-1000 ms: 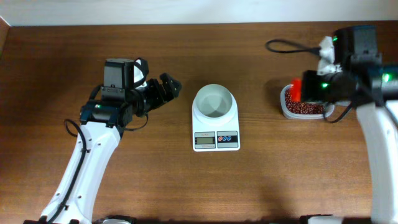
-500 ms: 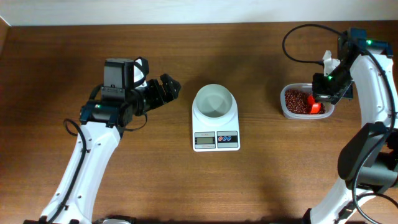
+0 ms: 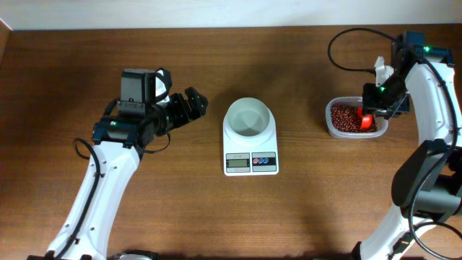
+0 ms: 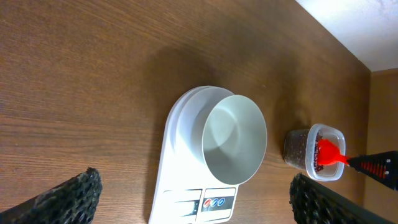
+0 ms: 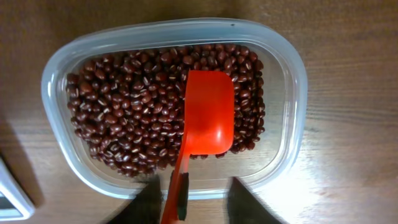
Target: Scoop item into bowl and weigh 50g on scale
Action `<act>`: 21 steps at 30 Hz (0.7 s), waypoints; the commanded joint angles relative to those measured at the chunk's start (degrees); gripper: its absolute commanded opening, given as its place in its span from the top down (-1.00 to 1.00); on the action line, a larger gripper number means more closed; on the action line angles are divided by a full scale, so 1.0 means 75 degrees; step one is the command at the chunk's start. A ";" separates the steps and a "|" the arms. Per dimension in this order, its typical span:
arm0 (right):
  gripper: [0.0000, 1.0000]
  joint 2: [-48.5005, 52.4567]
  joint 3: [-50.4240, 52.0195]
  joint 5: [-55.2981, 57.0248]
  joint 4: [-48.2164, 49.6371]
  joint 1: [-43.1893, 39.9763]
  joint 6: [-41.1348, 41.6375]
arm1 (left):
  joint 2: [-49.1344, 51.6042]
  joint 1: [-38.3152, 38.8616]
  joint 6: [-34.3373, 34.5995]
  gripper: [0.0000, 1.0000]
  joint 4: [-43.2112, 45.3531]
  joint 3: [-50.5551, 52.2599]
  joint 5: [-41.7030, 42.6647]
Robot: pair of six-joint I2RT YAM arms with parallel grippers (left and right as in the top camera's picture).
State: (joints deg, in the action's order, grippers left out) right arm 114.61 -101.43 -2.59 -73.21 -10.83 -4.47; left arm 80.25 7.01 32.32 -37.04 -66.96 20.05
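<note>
The white bowl (image 3: pixel 249 118) stands on the white scale (image 3: pixel 250 162) at mid-table and looks empty in the left wrist view (image 4: pixel 235 140). Dark red-brown beans (image 5: pixel 130 124) fill a clear tub (image 5: pixel 292 93) at the right. A red scoop (image 5: pixel 208 112) lies face down on the beans, its handle running back between my right gripper's fingers (image 5: pixel 152 202). The right gripper (image 5: pixel 196 199) is open, with a gap on the handle's right side. My left gripper (image 3: pixel 195 101) hovers wide open and empty, left of the scale.
The tub (image 3: pixel 352 119) sits under the right gripper, with a black cable (image 3: pixel 346 40) looping behind it. A corner of the scale (image 5: pixel 9 199) shows left of the tub. Bare wooden table surrounds the scale (image 4: pixel 180 186).
The right gripper's jaws have parted around the scoop handle, and the scoop now rests on the beans in the tub. The left arm has not moved.
</note>
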 commanded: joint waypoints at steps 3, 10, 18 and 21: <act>0.10 0.0137 -0.0006 0.0044 0.0026 0.0006 0.0052 | -0.0076 0.0012 -0.0157 -0.98 -0.0012 -0.0079 -0.0082; 0.12 0.0137 -0.0006 0.0038 0.0111 0.0006 0.0117 | -0.0076 0.0012 -0.0157 -0.98 -0.0012 -0.0079 -0.0085; 0.34 0.0137 0.0000 0.0038 0.0312 0.0006 0.0259 | -0.0076 0.0012 -0.0160 -0.98 -0.0026 -0.0079 -0.0283; 0.33 0.0137 0.0000 0.0038 0.0312 0.0006 0.0254 | -0.0073 0.0020 -0.1323 -0.37 0.0020 -0.0079 -0.0455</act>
State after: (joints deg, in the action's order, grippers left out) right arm 114.74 -101.43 -2.59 -71.02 -10.83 -2.94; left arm 80.25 7.01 29.71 -36.99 -66.96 18.61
